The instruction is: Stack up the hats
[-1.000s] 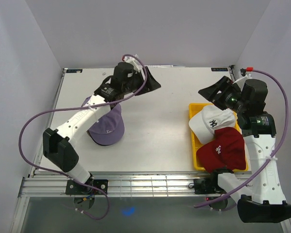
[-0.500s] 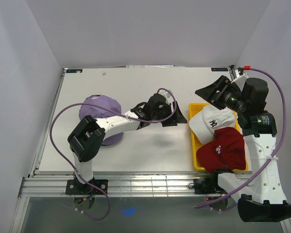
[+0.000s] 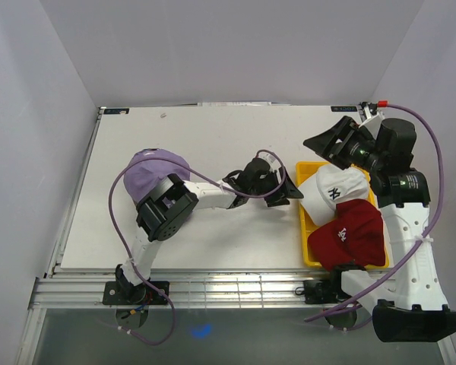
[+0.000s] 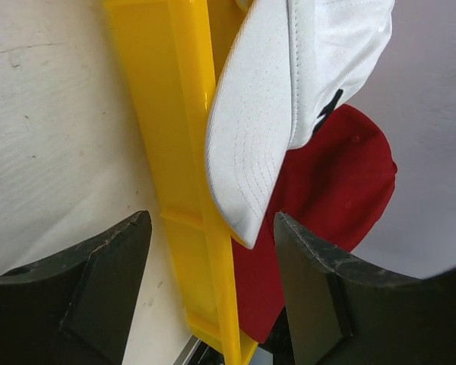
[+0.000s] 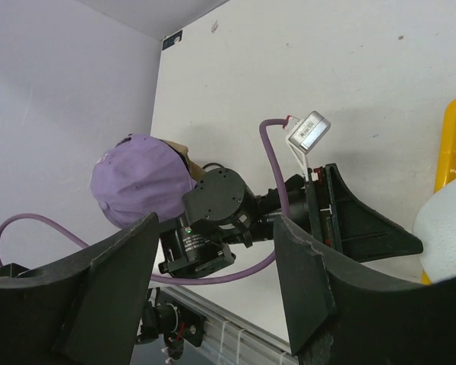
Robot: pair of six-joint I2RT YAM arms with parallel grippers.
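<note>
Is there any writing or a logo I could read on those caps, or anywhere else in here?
"NY": black interlocked letters on the white cap.
Dark red cap: a white logo, interlocked "LA".
Black stickers at the far edge of the table: too small to read.
</note>
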